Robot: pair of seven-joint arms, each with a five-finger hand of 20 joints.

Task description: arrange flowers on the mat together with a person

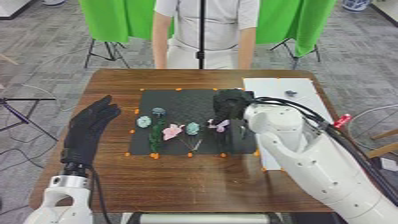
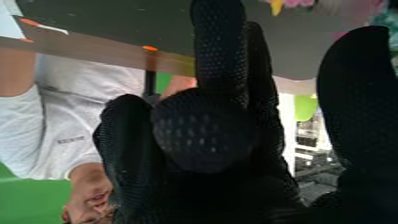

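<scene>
Black-gloved right hand (image 1: 233,101), nearly closed, holding a pink-purple flower, is at the far right of the dark rectangular mat (image 1: 191,95); pink, purple and blue flowers (image 1: 172,131) lie spaced there, likely for display; straight-fingered left hand (image 1: 87,127) leaves room.

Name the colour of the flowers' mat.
Dark grey; the mat shows best in the head view.

Head view looks forward and down from above the robot's side, wide over the brown wooden counter (image 1: 178,182); right wrist view, upside down, looks close along the black fabric-gloved right hand (image 1: 233,103) across the counter, both sharing the dark rectangular mat (image 1: 182,98) and bright green cloth (image 1: 105,22).
</scene>
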